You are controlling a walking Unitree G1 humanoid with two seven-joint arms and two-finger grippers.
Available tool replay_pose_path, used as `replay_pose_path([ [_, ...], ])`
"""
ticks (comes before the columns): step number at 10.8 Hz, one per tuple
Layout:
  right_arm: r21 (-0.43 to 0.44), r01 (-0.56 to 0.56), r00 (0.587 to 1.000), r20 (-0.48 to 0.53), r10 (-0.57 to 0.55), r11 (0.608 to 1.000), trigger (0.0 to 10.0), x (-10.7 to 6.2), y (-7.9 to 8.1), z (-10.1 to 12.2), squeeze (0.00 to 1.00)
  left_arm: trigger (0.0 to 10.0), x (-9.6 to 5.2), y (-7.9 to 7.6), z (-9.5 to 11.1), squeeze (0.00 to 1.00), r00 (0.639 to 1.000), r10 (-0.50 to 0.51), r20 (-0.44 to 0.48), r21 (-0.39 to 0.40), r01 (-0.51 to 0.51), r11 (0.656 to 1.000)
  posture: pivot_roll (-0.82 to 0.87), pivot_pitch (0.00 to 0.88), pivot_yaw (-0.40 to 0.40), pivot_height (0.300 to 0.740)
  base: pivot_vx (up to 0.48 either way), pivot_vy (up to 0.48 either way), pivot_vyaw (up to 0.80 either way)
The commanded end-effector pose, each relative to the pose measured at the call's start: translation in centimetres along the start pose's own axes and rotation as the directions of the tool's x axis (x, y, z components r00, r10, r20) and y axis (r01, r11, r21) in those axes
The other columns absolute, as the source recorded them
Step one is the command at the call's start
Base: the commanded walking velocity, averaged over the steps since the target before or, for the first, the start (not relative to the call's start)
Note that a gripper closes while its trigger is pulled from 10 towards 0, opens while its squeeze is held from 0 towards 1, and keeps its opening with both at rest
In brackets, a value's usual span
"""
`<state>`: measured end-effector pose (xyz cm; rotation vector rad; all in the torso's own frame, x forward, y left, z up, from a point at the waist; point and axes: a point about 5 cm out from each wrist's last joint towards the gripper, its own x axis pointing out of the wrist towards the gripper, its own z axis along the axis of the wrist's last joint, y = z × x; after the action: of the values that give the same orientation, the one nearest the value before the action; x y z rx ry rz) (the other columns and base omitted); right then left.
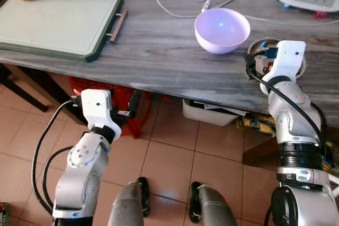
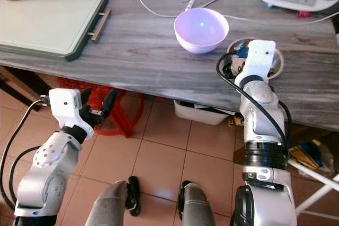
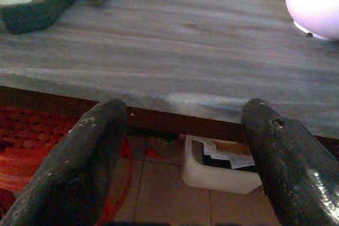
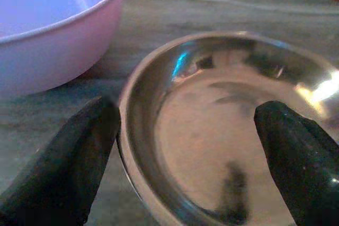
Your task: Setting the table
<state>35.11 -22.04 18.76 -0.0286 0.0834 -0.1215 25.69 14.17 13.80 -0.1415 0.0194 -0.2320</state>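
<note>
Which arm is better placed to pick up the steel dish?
The right. Its end effector hangs open just over the dish beside the bowl, while the left end effector is in front of the table edge.

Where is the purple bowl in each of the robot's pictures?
Left eye view: the purple bowl sits on the grey table, right of the middle.
Right eye view: the bowl is near the top middle.
Left wrist view: it is in the top right corner.
Right wrist view: it is at the upper left, beside the steel dish.
Shared landmark: the white cable behind the bowl.
</note>
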Motion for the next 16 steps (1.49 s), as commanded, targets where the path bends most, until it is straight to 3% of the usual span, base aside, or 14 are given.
replay_pose_path([
  [1,0.026,0.0,1.0,-0.031,0.0,1.0,10.0,0.2,-0.4,-0.2,0.0,10.0,-0.4,0.1,0.1,0.0,1.0,-0.001,-0.011,0.009,0.001,1.0,0.05,0.265,0.06,0.74,0.0,0.0,0.0],
  [4,0.117,-0.078,0.994,-0.061,0.086,0.99,10.0,0.5,0.4,-0.2,0.0,10.0,-0.3,0.1,0.2,0.0,1.0,-0.002,-0.017,0.016,0.002,1.0,0.05,0.265,0.061,0.74,0.0,0.0,0.0],
  [7,0.222,-0.226,0.968,-0.055,0.243,0.948,10.0,0.6,2.6,0.2,0.0,10.0,-0.3,0.1,0.1,0.0,1.0,0.005,-0.022,0.017,-0.005,1.0,0.06,0.263,0.056,0.74,0.0,0.0,0.0],
  [9,0.259,-0.297,0.944,-0.062,0.323,0.919,10.0,0.7,4.1,0.2,0.0,10.0,-0.3,0.3,0.1,0.0,1.0,0.013,-0.023,0.023,-0.013,1.0,0.06,0.261,0.056,0.74,0.0,0.0,0.0],
  [16,0.334,-0.42,0.893,-0.013,0.45,0.844,10.0,0.6,6.4,1.5,0.0,10.0,0.0,0.1,0.1,0.0,1.0,0.015,-0.018,0.016,-0.015,1.0,0.05,0.257,0.05,0.74,0.0,0.0,0.0],
])
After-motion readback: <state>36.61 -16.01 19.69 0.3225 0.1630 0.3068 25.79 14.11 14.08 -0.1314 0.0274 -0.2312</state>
